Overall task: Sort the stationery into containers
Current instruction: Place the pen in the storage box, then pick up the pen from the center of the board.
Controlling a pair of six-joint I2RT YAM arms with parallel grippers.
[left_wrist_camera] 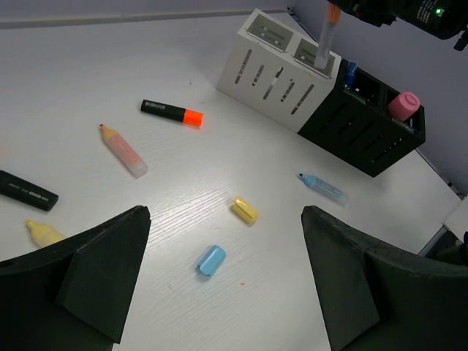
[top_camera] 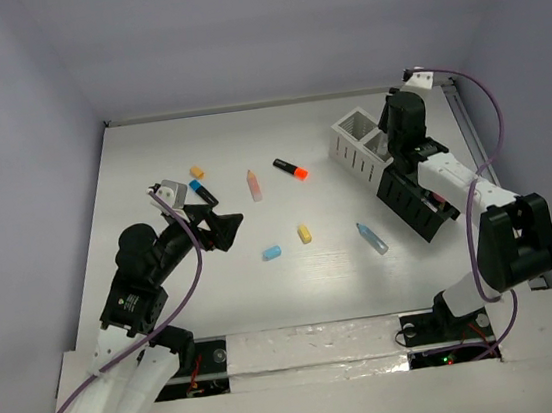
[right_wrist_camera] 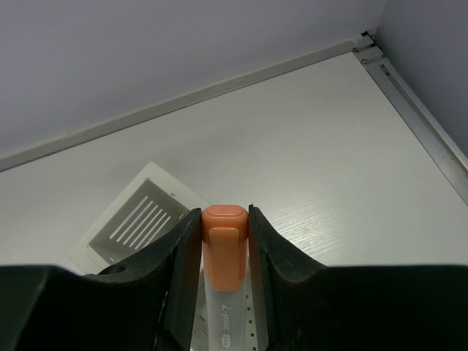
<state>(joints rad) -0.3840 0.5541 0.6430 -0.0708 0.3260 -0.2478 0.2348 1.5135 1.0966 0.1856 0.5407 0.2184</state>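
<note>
Top external view shows me the table (top_camera: 150,162), with the containers (top_camera: 354,146) on its right side. My right gripper (right_wrist_camera: 225,223) is clamped on an orange-capped marker (right_wrist_camera: 224,252), held upright with its lower end at the second white box (left_wrist_camera: 303,95). My left gripper (left_wrist_camera: 224,219) hangs with fingers wide near a pale blue marker (left_wrist_camera: 323,187), a yellow block (left_wrist_camera: 245,210) and a blue block (left_wrist_camera: 210,259).

We saw the left end effector (left_wrist_camera: 225,219) spread wide, short of the containers (left_wrist_camera: 278,88), whose end box held a pink cylinder (left_wrist_camera: 404,104).
</note>
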